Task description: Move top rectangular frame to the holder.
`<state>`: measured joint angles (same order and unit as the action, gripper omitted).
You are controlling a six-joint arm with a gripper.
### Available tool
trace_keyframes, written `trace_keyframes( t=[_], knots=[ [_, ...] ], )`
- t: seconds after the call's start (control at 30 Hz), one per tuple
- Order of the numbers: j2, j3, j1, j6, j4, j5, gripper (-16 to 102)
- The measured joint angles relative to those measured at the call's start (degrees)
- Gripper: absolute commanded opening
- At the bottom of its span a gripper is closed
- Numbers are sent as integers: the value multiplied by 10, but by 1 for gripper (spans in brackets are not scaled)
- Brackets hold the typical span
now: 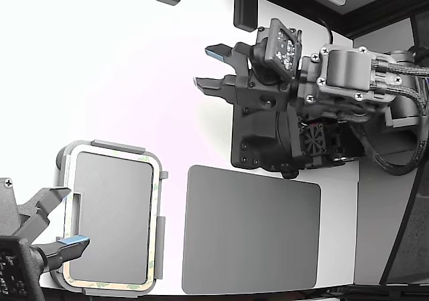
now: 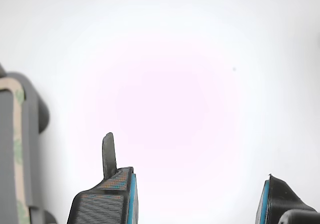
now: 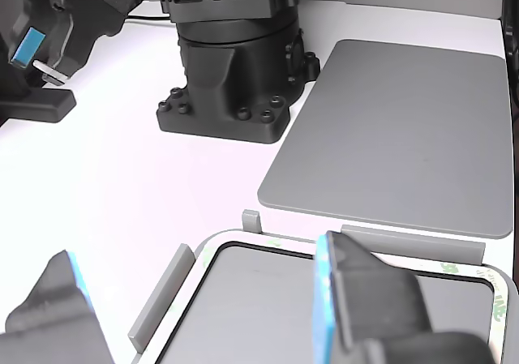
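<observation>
The top rectangular frame [image 1: 159, 215], a thin pale tan-green border with mottled marks, lies inside the holder [image 1: 118, 146], a light grey plate with raised edge tabs, at the exterior view's lower left. A dark grey panel fills the frame's open middle. My gripper [image 1: 208, 68] hangs open over bare white table at upper centre, well away from the holder, with nothing between its fingers. In the wrist view my gripper [image 2: 197, 201] shows two blue-padded fingers apart, with the frame [image 2: 19, 149] and the holder [image 2: 34, 109] at the picture's edge. The other view shows the frame [image 3: 442, 264] in the holder [image 3: 412, 239].
A solid dark grey mat [image 1: 251, 230] lies beside the holder on the exterior view's right. My arm's black base [image 1: 268, 140] stands behind the mat. A second arm's open gripper [image 1: 62, 222] hovers over the holder's edge on the exterior view's left.
</observation>
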<state>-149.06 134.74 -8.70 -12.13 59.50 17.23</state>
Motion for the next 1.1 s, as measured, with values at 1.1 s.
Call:
trace_keyframes(
  t=[1.1],
  knots=[
    [-190,174,98,48,-34,-108,100]
  ],
)
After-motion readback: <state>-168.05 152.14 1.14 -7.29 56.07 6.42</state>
